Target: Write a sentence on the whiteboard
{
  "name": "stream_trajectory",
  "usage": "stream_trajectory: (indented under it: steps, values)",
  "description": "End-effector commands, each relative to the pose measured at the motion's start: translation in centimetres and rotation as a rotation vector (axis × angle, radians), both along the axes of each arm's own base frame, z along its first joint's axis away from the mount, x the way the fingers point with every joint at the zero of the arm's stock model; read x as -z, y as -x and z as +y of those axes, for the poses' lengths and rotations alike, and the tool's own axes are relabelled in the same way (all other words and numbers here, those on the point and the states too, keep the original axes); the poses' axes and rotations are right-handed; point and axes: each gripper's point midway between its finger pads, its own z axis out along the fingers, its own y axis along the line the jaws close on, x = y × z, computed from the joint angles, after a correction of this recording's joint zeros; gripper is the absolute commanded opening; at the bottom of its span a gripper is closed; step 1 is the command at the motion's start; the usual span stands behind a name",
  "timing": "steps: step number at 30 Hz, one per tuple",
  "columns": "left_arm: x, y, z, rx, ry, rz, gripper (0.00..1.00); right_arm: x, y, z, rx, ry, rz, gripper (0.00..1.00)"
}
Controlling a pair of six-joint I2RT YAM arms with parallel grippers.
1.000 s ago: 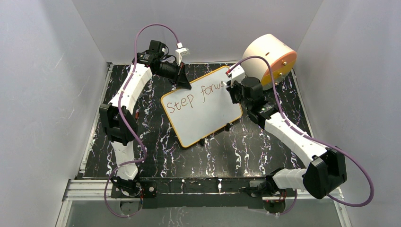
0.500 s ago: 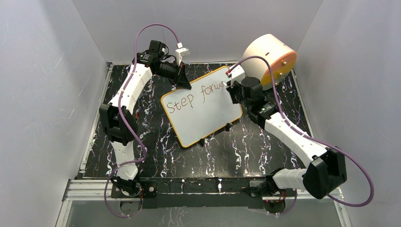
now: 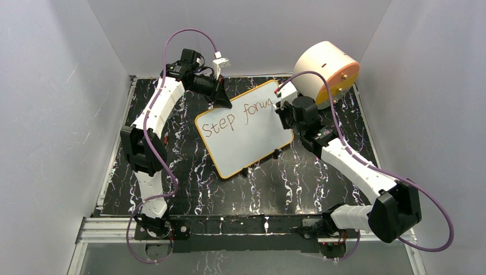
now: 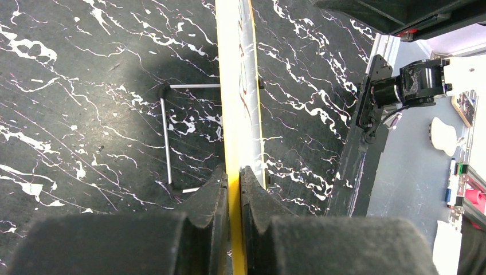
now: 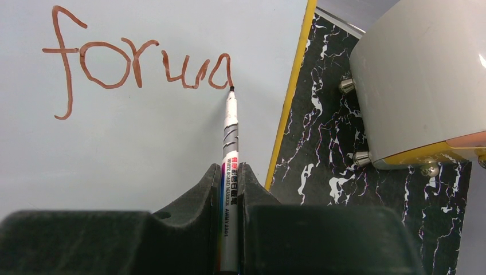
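Right wrist: sentence point(image 5: 137, 60) stands at "Step forwa", remainder unwritten. Right claw point(image 5: 229, 172) clamps marker point(image 5: 230, 132), tip on board; left claw point(image 4: 234, 175) pinches whiteboard point(image 4: 229, 86) edge.

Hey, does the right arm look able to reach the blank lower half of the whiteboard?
Probably yes. The right gripper holds the marker on the whiteboard at the top line; the lower half lies bare, nearer its base, and the left gripper clamps only the far edge.

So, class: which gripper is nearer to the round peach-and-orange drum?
Right. The right gripper holds a marker over the whiteboard just beside the drum; the left gripper clamps the board's opposite end.
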Motion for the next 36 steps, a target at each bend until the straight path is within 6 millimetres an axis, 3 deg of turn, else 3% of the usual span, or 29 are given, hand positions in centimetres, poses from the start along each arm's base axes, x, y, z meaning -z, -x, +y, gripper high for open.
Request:
stream_trajectory:
  steps: [1,15,28,36]
  values:
    - [1.8,1.9,-0.8,0.083,-0.056,0.001,0.0,-1.3,0.0,-0.2,0.018,-0.028,-0.04,0.0]
    - [2.0,1.8,-0.7,0.076,-0.07,-0.004,0.0,-6.3,-0.8,0.2,0.009,-0.095,-0.162,0.0]
    - [1.9,2.0,-0.6,0.081,-0.069,-0.005,0.0,-6.1,-2.2,1.1,0.002,-0.087,-0.161,0.0]
    - [1.9,2.0,-0.6,0.083,-0.068,-0.005,0.0,-3.7,-1.5,0.7,0.004,-0.06,-0.092,0.0]
